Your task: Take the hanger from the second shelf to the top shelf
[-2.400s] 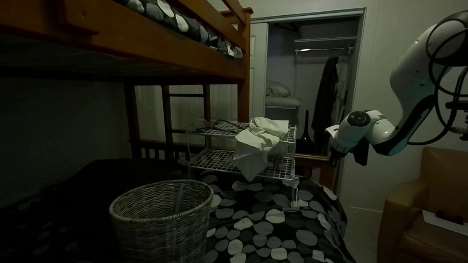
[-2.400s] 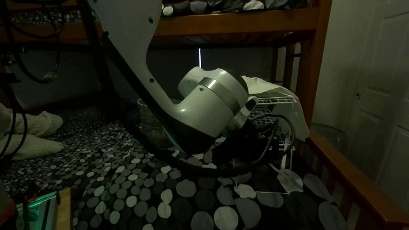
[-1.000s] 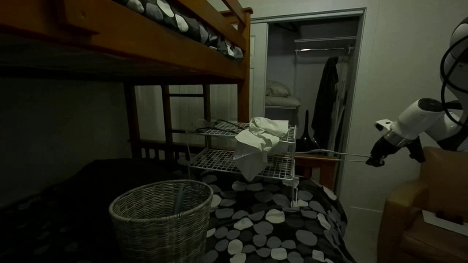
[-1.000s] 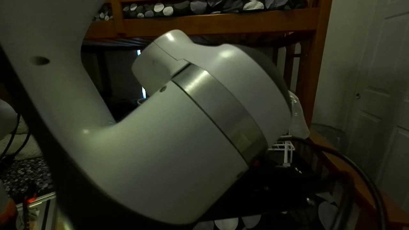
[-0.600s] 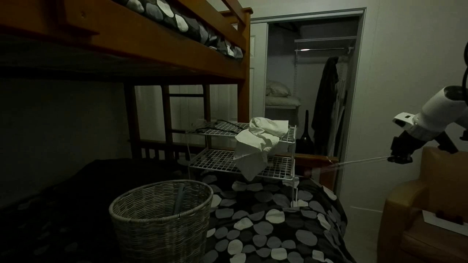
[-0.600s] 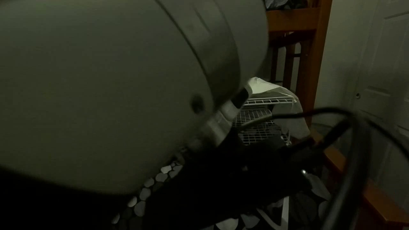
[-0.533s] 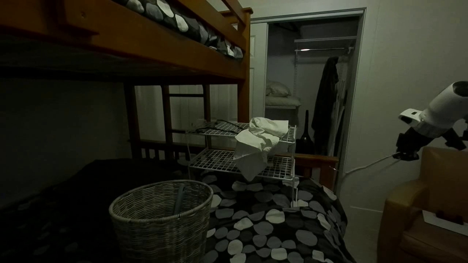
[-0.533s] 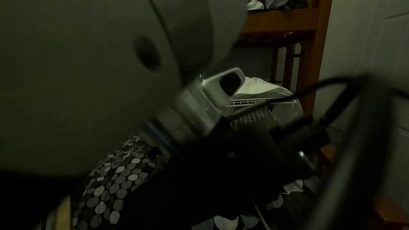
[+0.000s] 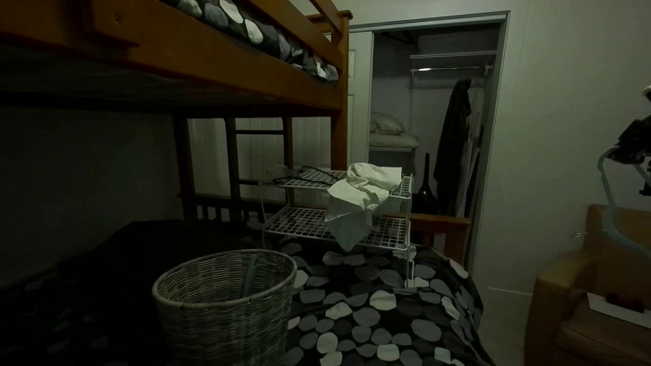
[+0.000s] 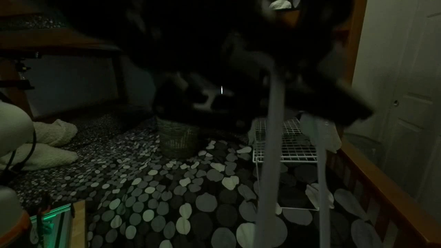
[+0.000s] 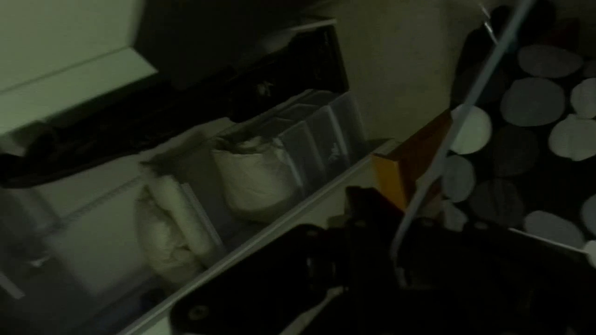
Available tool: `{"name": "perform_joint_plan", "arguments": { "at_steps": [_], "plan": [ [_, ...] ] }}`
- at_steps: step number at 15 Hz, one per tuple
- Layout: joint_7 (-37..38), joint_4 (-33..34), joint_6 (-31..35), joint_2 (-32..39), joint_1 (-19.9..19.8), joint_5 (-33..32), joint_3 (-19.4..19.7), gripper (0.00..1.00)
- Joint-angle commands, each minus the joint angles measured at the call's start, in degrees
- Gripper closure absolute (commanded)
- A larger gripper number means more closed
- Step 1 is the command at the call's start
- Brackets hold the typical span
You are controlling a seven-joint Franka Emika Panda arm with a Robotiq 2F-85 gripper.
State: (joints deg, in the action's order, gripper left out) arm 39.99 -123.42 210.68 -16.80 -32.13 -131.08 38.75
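My gripper [image 9: 630,147] is at the right edge of an exterior view, well away from the wire rack. It is shut on a white hanger [image 9: 610,218], which hangs down from the fingers. In an exterior view the dark, blurred gripper [image 10: 275,70] is close to the camera, with the hanger's bars [image 10: 272,155] below it. In the wrist view the hanger [image 11: 442,158] runs up and right from the fingers [image 11: 377,228]. The rack's top shelf [image 9: 404,192] bears a black hanger [image 9: 315,180] and a white cloth [image 9: 363,190]. The second shelf [image 9: 300,226] is below it.
The rack stands on a bed with a dotted cover [image 9: 366,317]. A wicker basket [image 9: 229,305] stands before it. The upper bunk [image 9: 229,66] overhangs at the left. A wooden footboard [image 9: 440,221] is behind the rack. A brown armchair [image 9: 564,274] stands at the right.
The gripper has drawn back from the rack to the right in an exterior view and taken the white hanger out past the footboard. The hanger has swung to hang downward. The cloth has not moved.
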Motion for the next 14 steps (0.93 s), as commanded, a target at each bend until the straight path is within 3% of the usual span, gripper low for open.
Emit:
{"name": "perform_joint_plan", "arguments": {
  "at_steps": [1,5,6,7,11,14],
  "plan": [
    [-1.3,6.7,5.3,3.4,-0.4,10.5,8.1,0.99],
    [1.8,11.8,8.4,9.6,1.1,23.5,12.9,0.99],
    [1.9,13.5,9.8,12.0,1.2,24.0,13.1,0.99],
    [0.1,9.1,6.6,6.2,-0.1,21.1,11.2,0.94],
    [0.2,10.3,6.7,9.9,1.4,24.2,10.7,0.99],
    [1.6,5.8,4.1,4.8,5.0,24.1,4.8,0.99]
  ]
}}
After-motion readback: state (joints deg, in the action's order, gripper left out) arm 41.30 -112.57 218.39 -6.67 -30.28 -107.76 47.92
